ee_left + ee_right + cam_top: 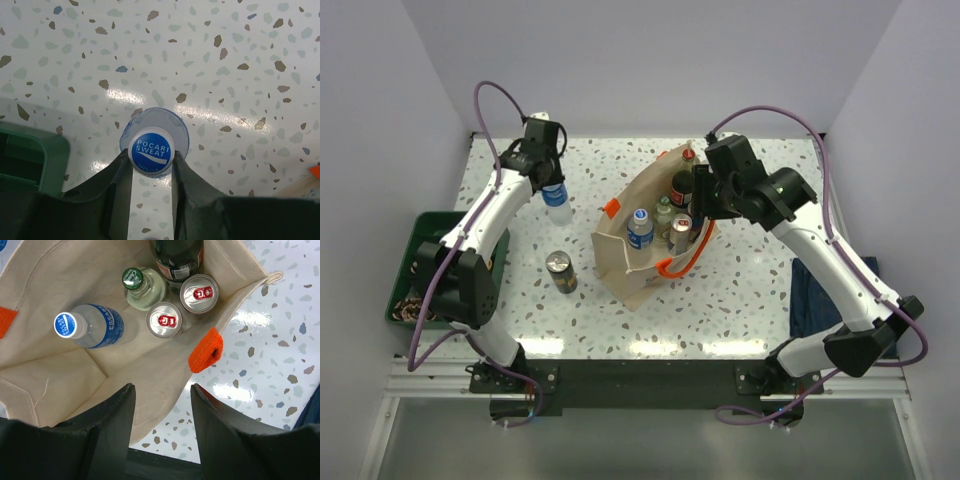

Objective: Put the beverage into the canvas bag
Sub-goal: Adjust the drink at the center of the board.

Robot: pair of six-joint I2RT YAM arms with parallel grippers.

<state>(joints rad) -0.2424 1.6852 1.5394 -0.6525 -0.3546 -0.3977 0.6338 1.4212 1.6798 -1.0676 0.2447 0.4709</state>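
Filling the canvas bag (618, 258), partway through. We count five drinks standing upright inside it: a blue-capped bottle (90, 326), a green-capped bottle (140, 285), a dark bottle (177, 255) and two red-topped cans (164, 320).

Two drinks stand outside, on the table to the bag's left. One is a Pocari Sweat bottle (151, 149) toward the far edge. The other is a dark can (560, 272) nearer the arms, between the bag and the green tray (420, 225).

We judge the bottle to be the item in hand. The left gripper (151, 162) is directly over it, fingers pressed to either side of the neck at the cap, so we read it as clamped on the bottle. The bottle is not yet lifted (its base appears to rest on the table).

The right gripper (162, 388) hangs at the bag's right rim with its jaws apart and the canvas wall passing between them. We cannot tell whether they touch the cloth.

What is left, in our judgement, is to carry this bottle over the open mouth and lower it into the free space beside the blue-capped bottle. The can would follow.

Surface: a white terrazzo tabletop (750, 290) flecked grey, brown and blue, glossy enough to mirror the overhead lights. A dark blue cloth (810, 295) lies at its right edge. Plain pale walls (640, 60) close the table in on three sides.
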